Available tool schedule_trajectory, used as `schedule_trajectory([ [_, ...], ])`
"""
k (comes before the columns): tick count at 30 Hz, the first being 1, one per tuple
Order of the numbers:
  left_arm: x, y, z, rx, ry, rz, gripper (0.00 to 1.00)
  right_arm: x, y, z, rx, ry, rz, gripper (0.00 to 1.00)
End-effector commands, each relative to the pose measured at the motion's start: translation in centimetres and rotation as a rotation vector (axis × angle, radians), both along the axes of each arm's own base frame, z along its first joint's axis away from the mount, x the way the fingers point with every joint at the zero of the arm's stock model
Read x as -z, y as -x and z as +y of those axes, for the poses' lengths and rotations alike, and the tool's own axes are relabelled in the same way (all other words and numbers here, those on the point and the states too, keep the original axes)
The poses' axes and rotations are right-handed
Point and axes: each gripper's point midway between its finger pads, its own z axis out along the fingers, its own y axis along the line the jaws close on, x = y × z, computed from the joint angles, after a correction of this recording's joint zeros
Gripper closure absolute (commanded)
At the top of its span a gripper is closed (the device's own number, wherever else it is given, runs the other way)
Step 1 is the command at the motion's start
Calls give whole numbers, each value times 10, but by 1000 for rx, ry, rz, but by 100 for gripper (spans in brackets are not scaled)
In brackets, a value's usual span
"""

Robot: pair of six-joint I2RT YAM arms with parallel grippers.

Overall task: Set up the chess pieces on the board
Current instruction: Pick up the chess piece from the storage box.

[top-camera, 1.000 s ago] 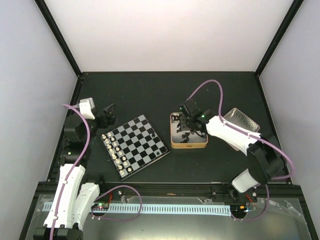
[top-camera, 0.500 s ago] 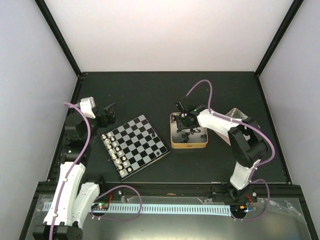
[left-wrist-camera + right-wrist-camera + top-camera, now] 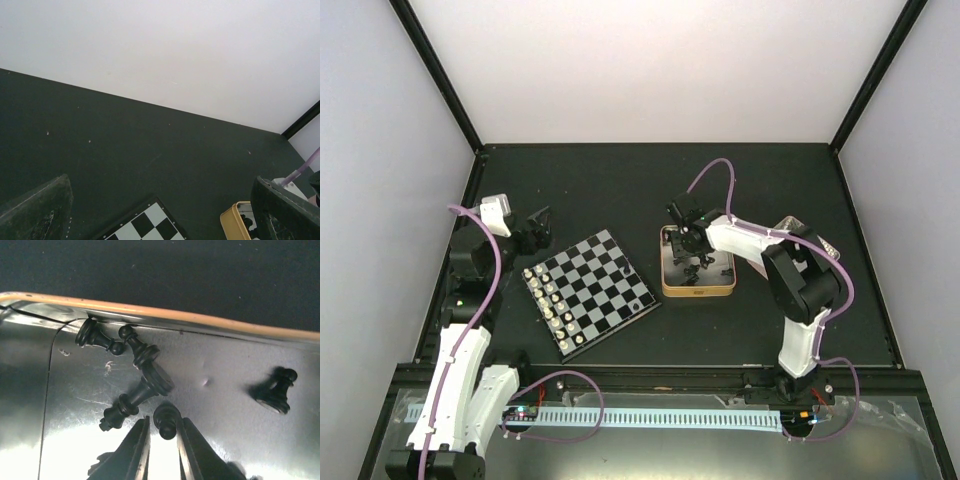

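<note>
Right now most of the black chess pieces (image 3: 137, 372) lie not on the board but in the gold-rimmed tin (image 3: 200, 321), which sits right of centre in the overhead view. The right wrist view shows several of them toppled in a tangle at the upper left of the tin's shiny floor. A lone piece (image 3: 274, 390) lies apart at the right, and a round-headed piece (image 3: 166, 419) sits low in the frame between the tips of the right gripper (image 3: 162, 427). Its jaws are drawn in close on either side of that head. Whether they pinch it cannot be told, since a sliver of gap seems to show on the left.

The board (image 3: 592, 290) lies left of centre, turned at an angle and well apart from the tin. Cream-white pieces (image 3: 552, 305) are ranked along its lower-left edge, and its upper-right side is almost bare. By the board's upper-left corner the left gripper (image 3: 536, 228) hangs over the dark table (image 3: 620, 190), jaws spread wide with nothing between them.

The step in hand looks like picking one black piece out of the tin. The next move likely calls for a firm squeeze on that small head and a straight lift clear of the neighbouring pieces and the rim. After that comes a carry leftward to the board's almost bare side, where the piece must be set upright on a single square.
</note>
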Motion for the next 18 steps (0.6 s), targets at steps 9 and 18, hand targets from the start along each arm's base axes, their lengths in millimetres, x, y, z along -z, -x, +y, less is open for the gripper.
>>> schedule_trajectory([
  [9, -33, 4, -5, 32, 3, -82, 1, 0, -22, -6, 13, 61, -80, 98],
  [18, -33, 6, -6, 35, 14, -81, 1, -37, -4, 0, -26, -20, -100, 98],
])
